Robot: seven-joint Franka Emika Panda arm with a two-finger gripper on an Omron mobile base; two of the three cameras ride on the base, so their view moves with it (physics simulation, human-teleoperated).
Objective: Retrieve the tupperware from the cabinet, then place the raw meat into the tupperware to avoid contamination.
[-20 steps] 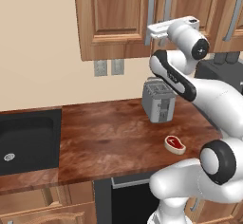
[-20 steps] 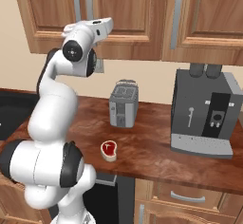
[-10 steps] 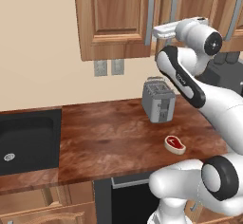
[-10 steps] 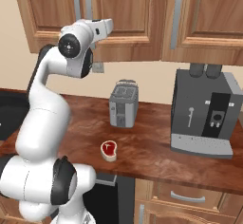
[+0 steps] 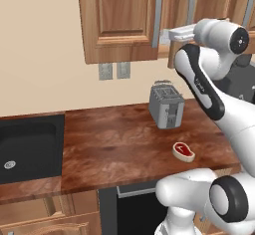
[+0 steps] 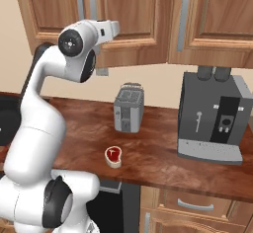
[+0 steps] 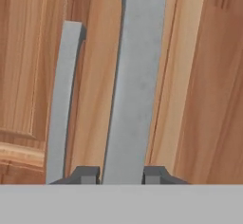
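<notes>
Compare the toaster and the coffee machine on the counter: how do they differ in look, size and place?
The toaster is silver-grey and low; the coffee machine is taller, wider, with a black front panel. The toaster stands near the raw meat; the coffee machine stands further right. Both are upright on the wooden counter.

Rendered with even, soft brightness throughout; no single strong light source apparent. Showed a mottled, glossy sheen on the wooden counter, brighter in patches, without harsh glare. Cast only faint, soft shadows beneath the toaster and the raw meat. Looked dark and flat inside the sink. Kept the white robot arm smoothly shaded, with gentle highlights on curved parts. Appeared slightly soft and coarse in both base views, with jagged edges on fine lines. Seemed blurrier in the hand view, with the grey cabinet handle very close and smeared at its edges. Showed no visible lens distortion at the borders.
</notes>
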